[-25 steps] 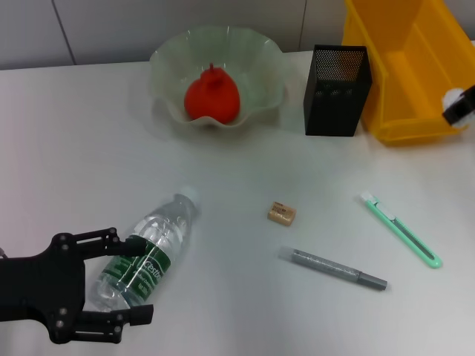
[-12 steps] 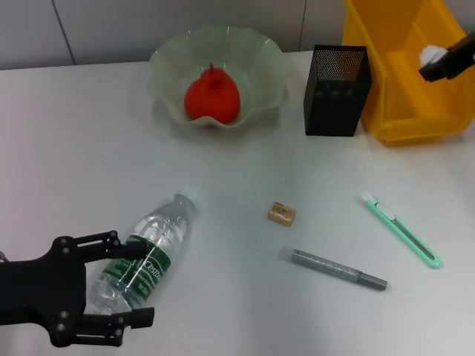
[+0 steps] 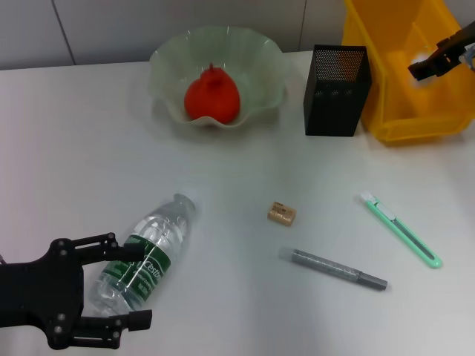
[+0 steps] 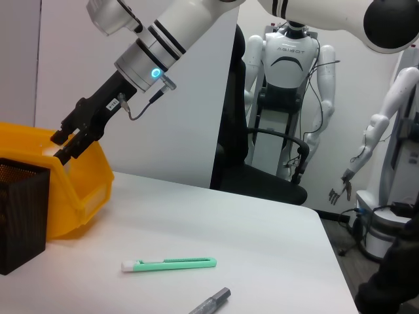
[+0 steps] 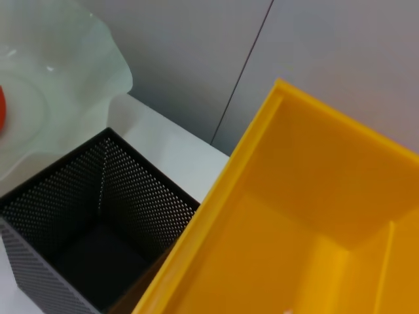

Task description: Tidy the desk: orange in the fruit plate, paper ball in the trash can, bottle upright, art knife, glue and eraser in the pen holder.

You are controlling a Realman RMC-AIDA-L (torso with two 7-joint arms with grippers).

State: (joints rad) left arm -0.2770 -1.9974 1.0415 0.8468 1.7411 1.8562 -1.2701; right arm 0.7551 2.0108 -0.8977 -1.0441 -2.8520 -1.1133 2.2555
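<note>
A clear water bottle [image 3: 148, 252] with a green label lies on its side at the front left of the white desk. My left gripper [image 3: 137, 284] is open, its two black fingers on either side of the bottle's lower half. My right gripper [image 3: 417, 70] hangs over the yellow bin [image 3: 386, 67] at the back right, letting go of the white paper ball [image 3: 421, 56], which only partly shows. The orange [image 3: 213, 98] sits in the pale green fruit plate [image 3: 167, 55]. The eraser [image 3: 281, 213], grey glue stick [image 3: 334, 269] and green art knife [image 3: 401, 230] lie on the desk.
The black mesh pen holder [image 3: 338, 93] stands between the plate and the bin. The left wrist view shows the right gripper [image 4: 63, 145] above the bin [image 4: 78, 190], the knife [image 4: 169, 263], and other robots and a chair beyond the desk edge.
My right gripper has carried the paper ball up and left, from the bin's right edge to over its inside. My left gripper and the bottle have barely moved.
</note>
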